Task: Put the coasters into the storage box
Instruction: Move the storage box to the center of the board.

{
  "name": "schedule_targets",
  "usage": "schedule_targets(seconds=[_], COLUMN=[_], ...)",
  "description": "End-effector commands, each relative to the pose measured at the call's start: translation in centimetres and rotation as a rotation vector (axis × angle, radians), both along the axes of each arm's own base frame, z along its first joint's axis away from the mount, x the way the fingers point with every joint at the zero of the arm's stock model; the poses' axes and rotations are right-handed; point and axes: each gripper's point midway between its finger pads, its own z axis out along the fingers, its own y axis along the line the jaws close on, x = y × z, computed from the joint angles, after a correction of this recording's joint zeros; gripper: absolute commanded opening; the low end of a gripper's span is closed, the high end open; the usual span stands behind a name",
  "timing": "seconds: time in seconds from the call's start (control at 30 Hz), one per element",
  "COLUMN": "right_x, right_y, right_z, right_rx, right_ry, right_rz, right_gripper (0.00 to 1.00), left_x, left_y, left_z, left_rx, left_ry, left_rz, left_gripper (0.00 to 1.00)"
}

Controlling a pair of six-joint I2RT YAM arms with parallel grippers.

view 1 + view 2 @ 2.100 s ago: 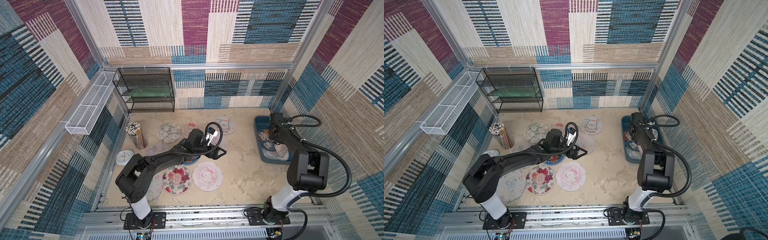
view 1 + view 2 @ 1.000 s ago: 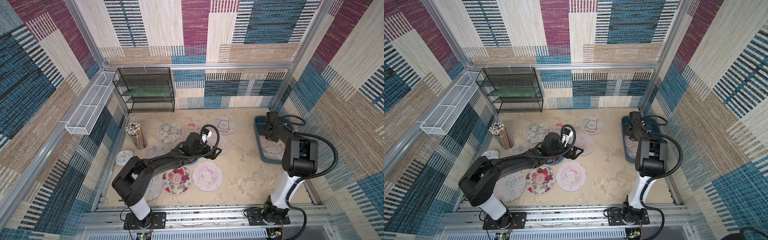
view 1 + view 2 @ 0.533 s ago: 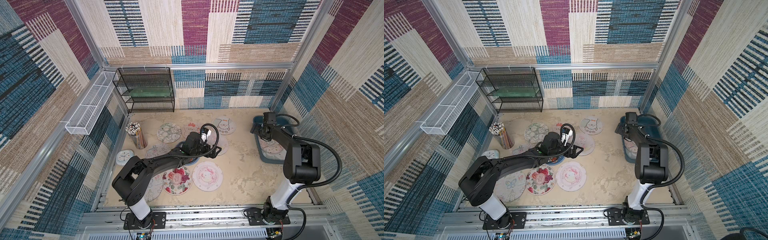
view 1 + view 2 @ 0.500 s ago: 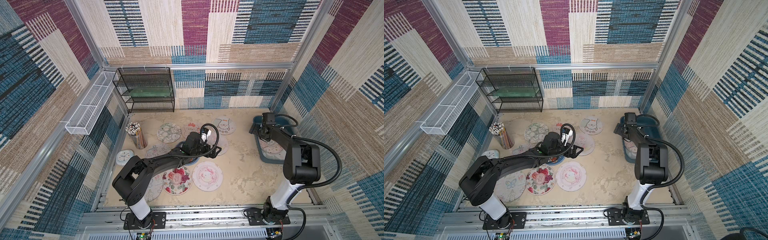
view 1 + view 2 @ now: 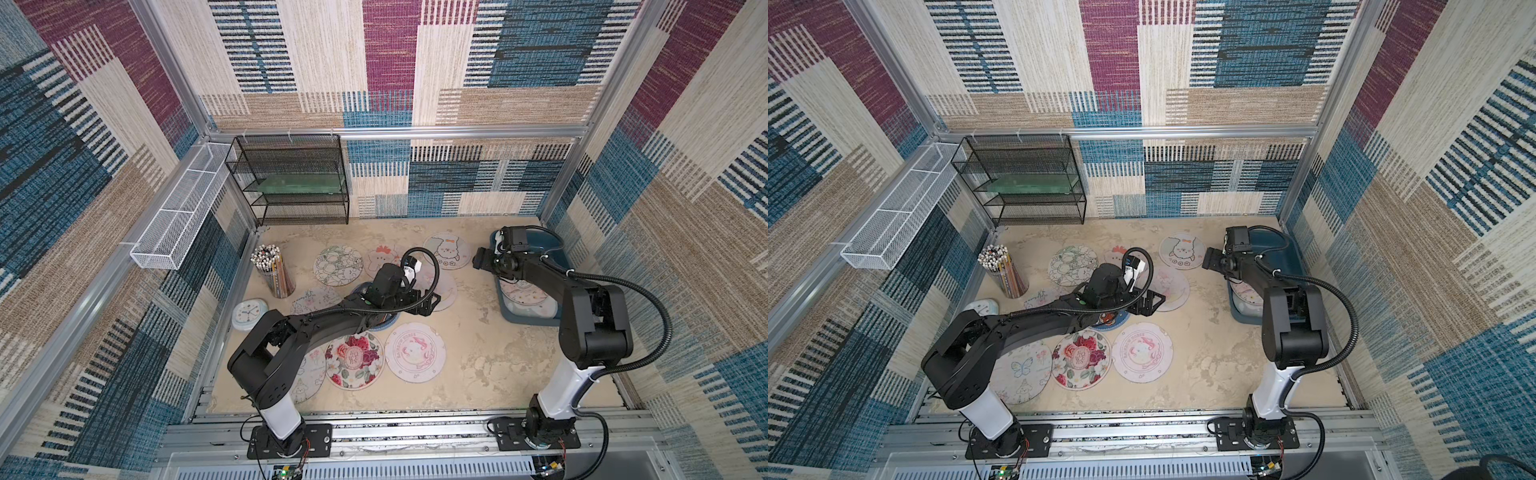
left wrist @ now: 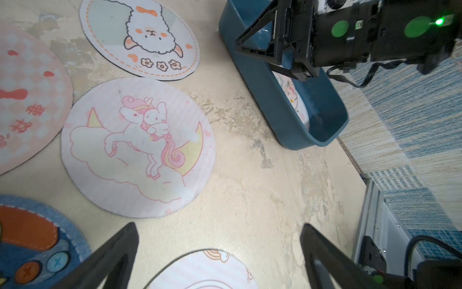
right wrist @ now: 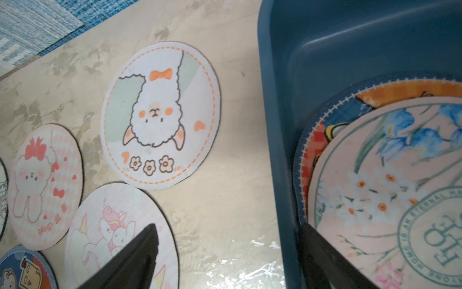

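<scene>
coasters (image 5: 415, 358) not yet boxed lie left of the storage box (image 5: 528, 322); the alpaca coaster (image 5: 446, 250) sits just left of the empty, wide-spread right gripper (image 5: 478, 258), seemingly nearer it than the equally gaping left gripper (image 5: 430, 305) mid-table.

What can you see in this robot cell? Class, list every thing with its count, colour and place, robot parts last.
coasters on the table: nine, mostly pastel, one blue-rimmed, middle and left.
coasters in the box: at least two, floral over blue-rimmed, its near end.
storage box: one, teal, table's right edge.
clock: one, pale blue, left edge.
pencil cup: one, multicoloured, left rear.
wire rack: one, black, back left; green slab on a shelf.
mesh tray: one, white, left wall.
table: one, beige.
left pincer: one, black, open, above the table's middle.
right pincer: one, black, open, beside the box's far end.
</scene>
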Motion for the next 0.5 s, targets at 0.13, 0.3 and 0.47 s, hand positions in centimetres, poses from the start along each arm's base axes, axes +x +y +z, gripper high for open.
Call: schedule_targets(seconds=[0.13, 0.3, 0.47], right_x=[0.6, 1.2, 1.2], right_y=[3.3, 4.2, 4.9], right_z=[0.6, 3.0, 5.3], right_rx=[0.009, -0.029, -0.099], right_ry=[-0.02, -0.061, -0.091], right_rz=[0.068, 0.079, 0.067], right_gripper=[0.89, 0.9, 0.9], left_x=[0.5, 0.4, 0.4], left_y=[1.2, 1.4, 2.1], left_z=[-0.5, -0.3, -0.7], left_rx=[0.078, 0.075, 0.075], left_ry=[-0.029, -0.039, -0.01], left_rz=[0.03, 0.024, 0.045], left_gripper=[1.0, 1.0, 1.0])
